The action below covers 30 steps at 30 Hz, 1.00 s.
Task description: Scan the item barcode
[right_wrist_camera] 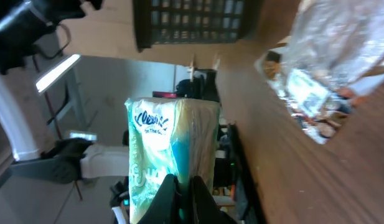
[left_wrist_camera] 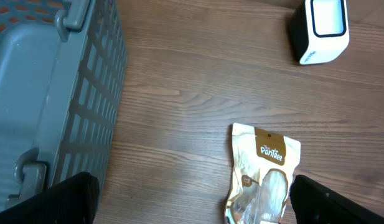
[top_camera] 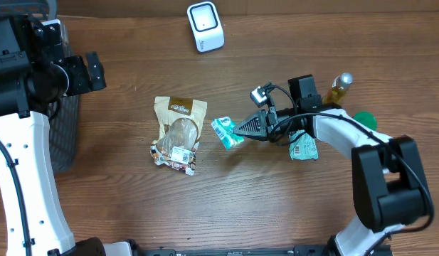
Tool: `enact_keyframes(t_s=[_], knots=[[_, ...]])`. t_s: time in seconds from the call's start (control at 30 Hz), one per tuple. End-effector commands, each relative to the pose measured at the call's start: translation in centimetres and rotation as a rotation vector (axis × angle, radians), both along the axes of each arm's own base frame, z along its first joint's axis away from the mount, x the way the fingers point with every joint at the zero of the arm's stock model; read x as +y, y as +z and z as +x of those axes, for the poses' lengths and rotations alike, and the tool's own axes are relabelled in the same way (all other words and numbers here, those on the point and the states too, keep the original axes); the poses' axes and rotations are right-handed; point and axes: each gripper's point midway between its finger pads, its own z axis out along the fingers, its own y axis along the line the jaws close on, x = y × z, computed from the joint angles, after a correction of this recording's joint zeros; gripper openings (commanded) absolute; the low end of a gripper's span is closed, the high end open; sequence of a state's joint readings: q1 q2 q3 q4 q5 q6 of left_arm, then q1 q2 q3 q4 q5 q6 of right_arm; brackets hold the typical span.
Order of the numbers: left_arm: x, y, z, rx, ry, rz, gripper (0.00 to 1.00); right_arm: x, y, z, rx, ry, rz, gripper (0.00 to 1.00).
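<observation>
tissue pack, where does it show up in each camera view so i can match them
Overhead: the tissue pack sits just right of centre, pinched at its right end by the right gripper.
Left wrist: not in it.
Right wrist: lower centre-left, standing up from the fingers at the bottom edge.
Shared landmark: the snack bag, left of the pack overhead, lower right in the left wrist view, upper right in the right wrist view.
</observation>
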<state>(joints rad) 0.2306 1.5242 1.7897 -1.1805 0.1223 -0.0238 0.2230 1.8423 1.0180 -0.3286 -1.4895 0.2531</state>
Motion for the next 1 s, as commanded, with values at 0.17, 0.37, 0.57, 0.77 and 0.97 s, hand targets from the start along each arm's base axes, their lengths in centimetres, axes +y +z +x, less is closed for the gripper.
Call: enact_keyframes(t_s=[0.17, 0.37, 0.57, 0.77, 0.97], knots=[[0.0, 0.4, 0.2, -0.013, 0.003, 0.001, 0.99, -1.5, 12.4, -4.1, -0.317, 0.028, 0.134, 0.04], [0.0, 0.4, 0.2, -0.013, 0.003, 0.001, 0.99, -4.2, 17.5, -5.9, -0.386, -0.052, 0.128, 0.04], [0.0, 0.4, 0.2, -0.012, 0.003, 0.001, 1.00, -5.9, 19.4, -6.6, -0.381, -0.118, 0.113, 0.04], [0.0, 0.4, 0.2, -0.013, 0.003, 0.001, 0.99, -6.0, 19.7, -6.6, -0.351, -0.124, 0.108, 0.04], [0.0, 0.4, 0.2, -0.013, 0.004, 0.001, 1.00, -6.0, 19.6, -6.6, -0.346, -0.125, 0.107, 0.04]])
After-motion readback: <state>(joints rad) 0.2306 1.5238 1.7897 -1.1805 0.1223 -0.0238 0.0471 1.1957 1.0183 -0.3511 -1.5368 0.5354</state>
